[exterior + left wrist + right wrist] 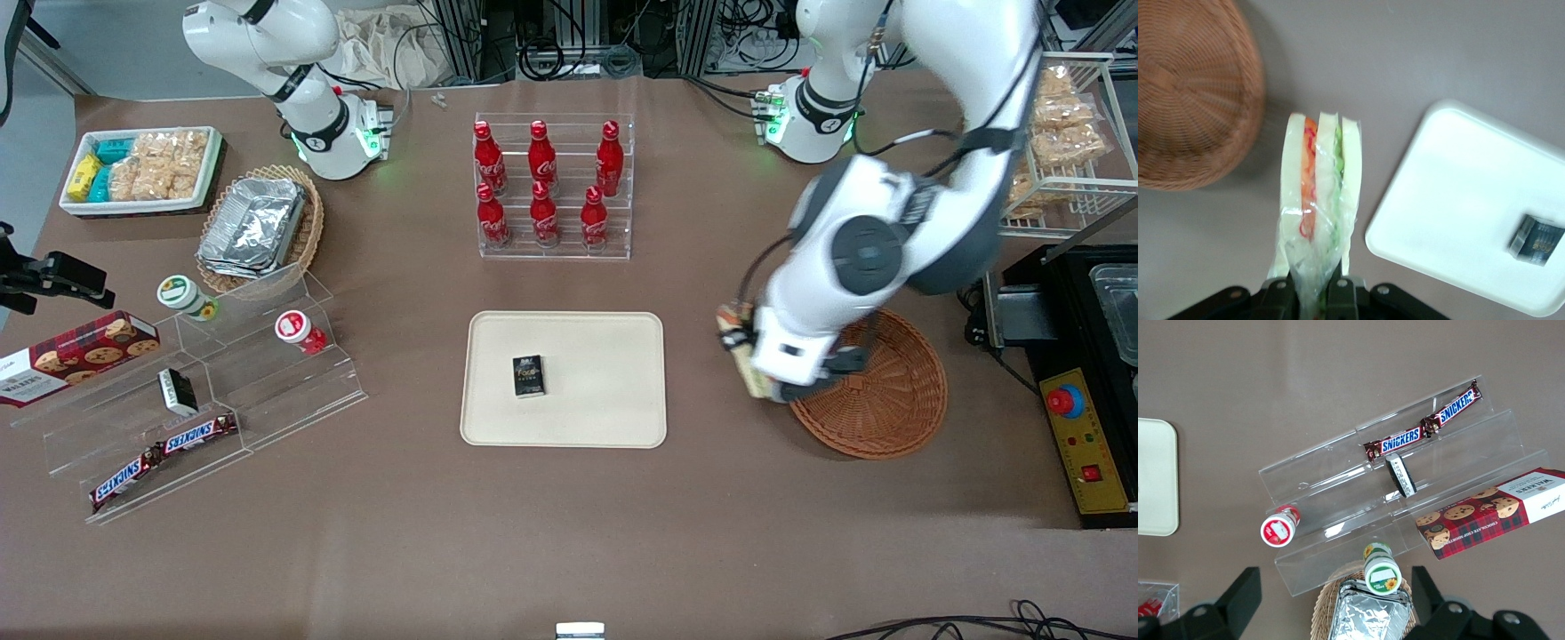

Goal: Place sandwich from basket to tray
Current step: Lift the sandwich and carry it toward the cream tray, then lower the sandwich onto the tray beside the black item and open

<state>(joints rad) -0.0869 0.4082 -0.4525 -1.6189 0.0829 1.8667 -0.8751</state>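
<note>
Hanging above the brown tabletop (569,533) between the basket (889,400) and the tray (605,356), the claw (1313,293) pinches the sandwich (1317,200) by the gathered end of its clear wrap. Seen from the wrist, the wedge sticks straight out from the fingers (1337,293): three pale bread slices on edge, orange and red filling in one gap, green in the other. From the front only a sliver of the sandwich (736,342) peeks out beside the arm's white wrist, just clear of the basket's rim on the tray's side.

Nothing lies in the part of the reddish-brown wicker basket that shows. On the cream tray lies one small dark box (528,375); it has pale lettering I cannot read.

Farther from the front camera, a clear tiered rack (556,187) holds six red Coca-Cola bottles (543,182) in two rows. Toward the parked arm's end, a stepped clear stand (213,400) carries two Snickers bars (164,458) laid end to end, a small black pack (178,391), a red-capped jar (296,331) and a green-capped jar (185,295). On its top step lies a red tartan Walkers box (76,356) printed "CHOCOLATE CHIP SHORTBREAD". A tan wicker basket of foil containers (258,227) and a white bin of snack packets (142,169) sit farther from the camera.
</note>
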